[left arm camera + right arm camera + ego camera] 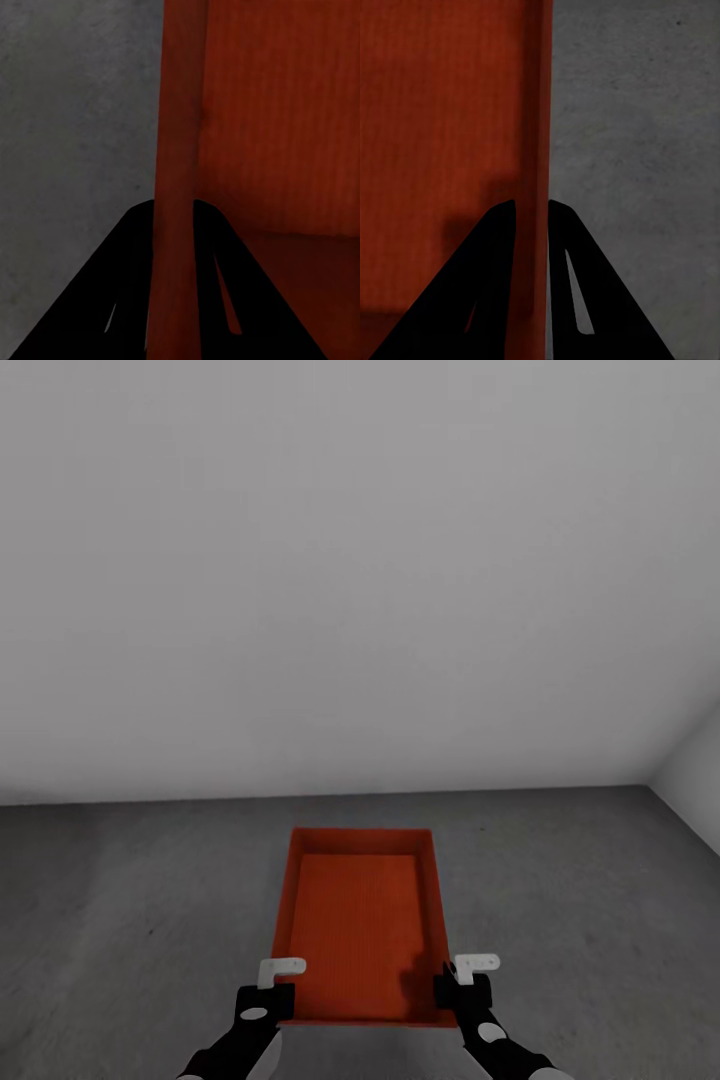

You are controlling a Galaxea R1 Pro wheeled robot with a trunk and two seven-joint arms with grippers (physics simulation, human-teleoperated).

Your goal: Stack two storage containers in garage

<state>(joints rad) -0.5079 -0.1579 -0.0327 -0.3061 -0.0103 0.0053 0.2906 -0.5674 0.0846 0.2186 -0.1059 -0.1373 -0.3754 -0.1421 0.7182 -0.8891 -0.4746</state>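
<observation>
One orange-red open-topped storage container [360,920] is in front of me over the dark grey concrete floor [120,900] of the garage. My left gripper [279,994] is shut on its left wall near the close corner. In the left wrist view the thin ribbed wall [178,150] runs between the two black fingers of that gripper [175,225]. My right gripper [449,990] is shut on the right wall in the same way. The right wrist view has that wall [537,112] pinched in the gripper [532,221]. I cannot tell whether the container rests on the floor or hangs just above it.
A plain white wall [360,560] stands a short way beyond the container. Another white wall [695,770] meets it at the right, forming a corner. Bare concrete lies on both sides of the container.
</observation>
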